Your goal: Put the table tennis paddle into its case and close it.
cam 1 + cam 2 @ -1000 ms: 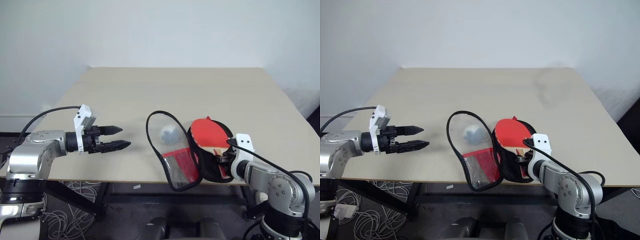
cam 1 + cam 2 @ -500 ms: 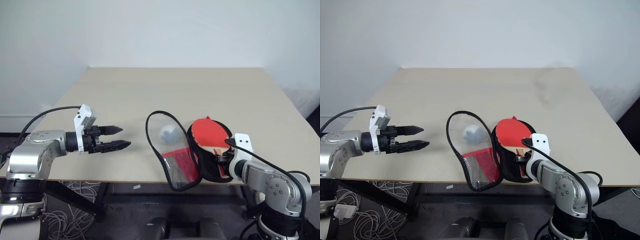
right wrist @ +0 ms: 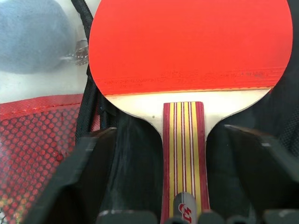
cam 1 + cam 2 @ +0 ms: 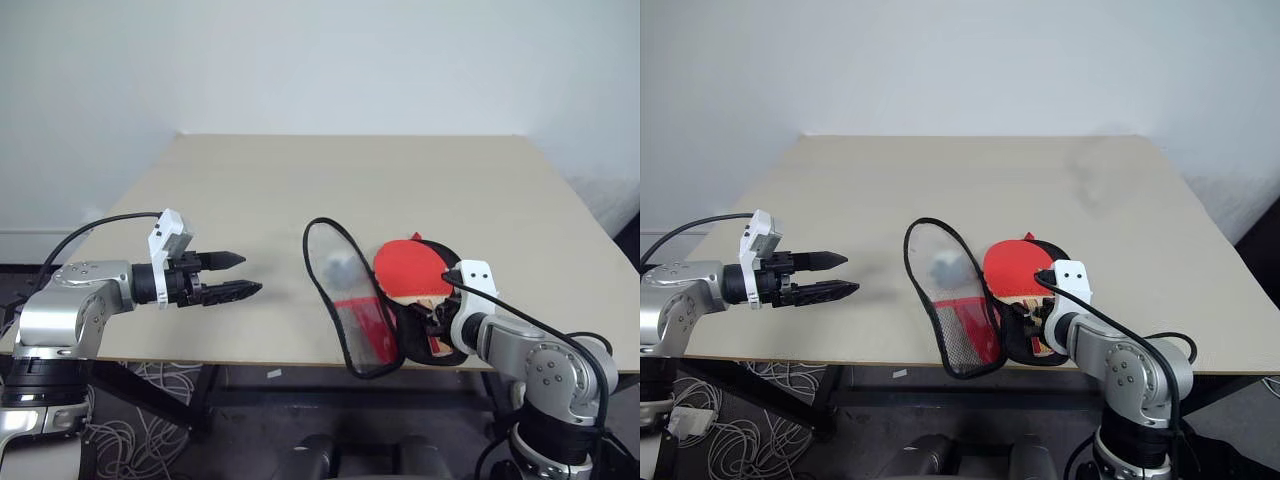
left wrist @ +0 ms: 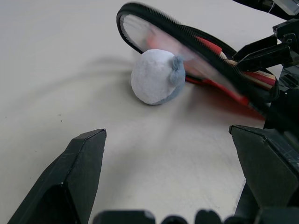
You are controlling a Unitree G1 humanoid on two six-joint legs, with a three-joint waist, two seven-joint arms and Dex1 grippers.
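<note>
The table tennis paddle [image 4: 409,271] is found lying red face up in the black-lined half of the case [image 4: 432,325], near the right front edge of the surface [image 4: 300,190]. The clear mesh half [image 4: 345,300] is seen raised on edge just left of it, with a whitish fuzzy ball [image 5: 155,76] beside it. The right tool [image 3: 180,154] is observed with fingers apart on either side of the striped handle, not clamped. The left tool [image 4: 228,275] is held apart, well to the left, above the surface.

Beige table [image 4: 300,190] before white wall [image 4: 320,60], cables [image 4: 150,420] on floor.
</note>
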